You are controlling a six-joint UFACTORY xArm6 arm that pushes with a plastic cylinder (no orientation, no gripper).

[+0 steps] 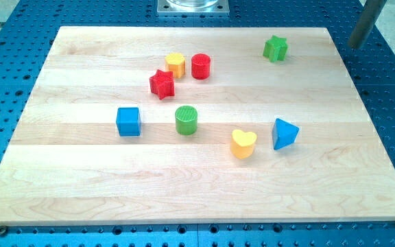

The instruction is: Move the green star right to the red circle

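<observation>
green star (276, 49) near counter (81, 199) top-right, well apart from red circle (201, 66), which lies to view's left, slightly lower. my tip (354, 45) right of star, seemingly just off board edge. no fingers on rig; push leftward likely.

My board (204, 178) is pale, matt wood with visible grain; around it lies a blue perforated base (5, 82). The green cylinder (186, 119) looks ribbed on top.
</observation>
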